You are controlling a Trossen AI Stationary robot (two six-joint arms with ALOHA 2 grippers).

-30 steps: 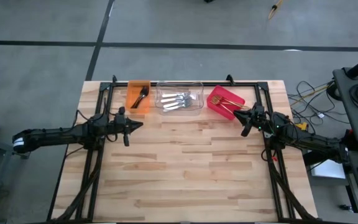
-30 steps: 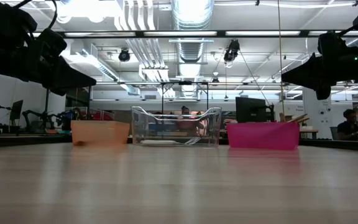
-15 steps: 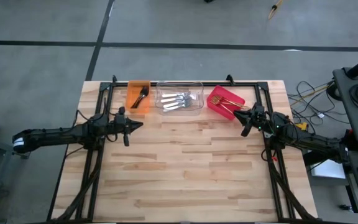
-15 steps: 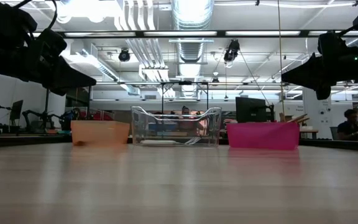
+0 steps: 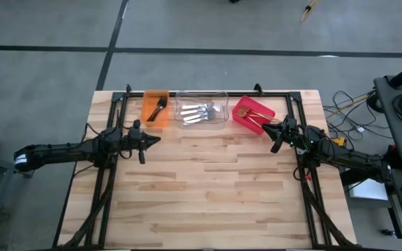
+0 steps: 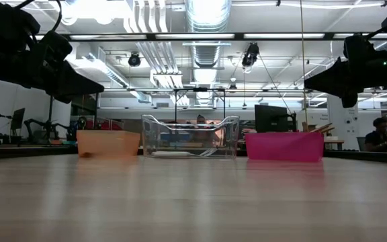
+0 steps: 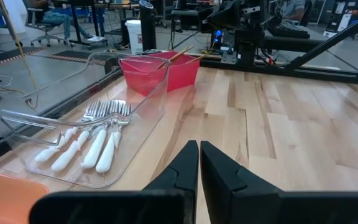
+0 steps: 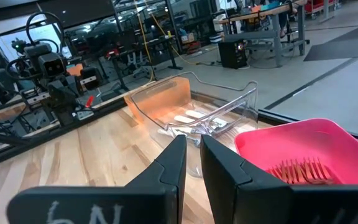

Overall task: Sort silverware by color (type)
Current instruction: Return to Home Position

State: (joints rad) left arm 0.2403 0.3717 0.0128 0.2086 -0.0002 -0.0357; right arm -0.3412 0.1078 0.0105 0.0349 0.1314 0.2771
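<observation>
Three bins stand in a row at the table's far edge. The orange bin (image 5: pixel 155 108) holds a black spoon (image 5: pixel 158 109). In the clear bin (image 5: pixel 202 111) lie several silver forks with white handles (image 7: pixel 98 134). The red bin (image 5: pixel 252 114) holds gold forks (image 8: pixel 300 169). My left gripper (image 5: pixel 155 140) hovers shut above the table, near side of the orange bin, with nothing between its fingers (image 7: pixel 199 144). My right gripper (image 5: pixel 271 130) hovers just right of the red bin's near corner. Its fingers (image 8: pixel 193 138) are drawn together to a narrow slit, with nothing between them.
A black metal frame (image 5: pixel 121 97) runs along the table's far, left and right sides. Bare wooden tabletop (image 5: pixel 208 188) stretches from the bins to the near edge. Cables and equipment (image 5: pixel 396 104) sit beyond the right edge. A person (image 6: pixel 380 134) sits in the room behind.
</observation>
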